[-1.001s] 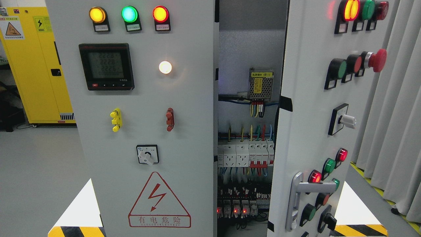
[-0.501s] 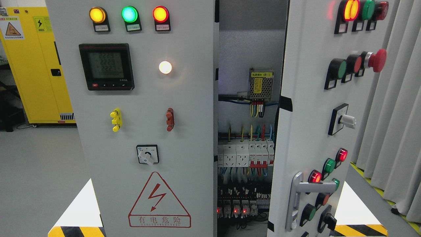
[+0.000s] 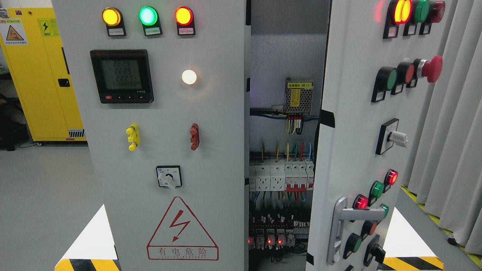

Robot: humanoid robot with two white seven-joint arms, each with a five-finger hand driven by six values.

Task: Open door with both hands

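The grey electrical cabinet (image 3: 165, 124) filled most of the view, and its right-hand door (image 3: 354, 143) stood swung outward toward the near right, its face turned at an angle. Between that door and the left panel a tall gap was open, showing the inside: a small power supply (image 3: 298, 97) with a yellow label high up, a row of white breakers (image 3: 280, 176) lower down, and dark relays with red lights near the bottom. By that, the door stood only partly open; a further swing to the right was still to come, though how far it could travel could not be told.

The door handle (image 3: 350, 218), a silver lever on a long plate, sat low on the open door's near edge, with nothing touching it. Neither robot hand showed anywhere in the view, so their fingers could not be judged, spread or curled.

On the left panel the meter (image 3: 122, 76) was lit, with amber, green and red lamps above it and a red warning triangle (image 3: 182, 229) below. A yellow storage cabinet (image 3: 41, 75) stood far left, and grey curtains (image 3: 448, 124) hung at the right.
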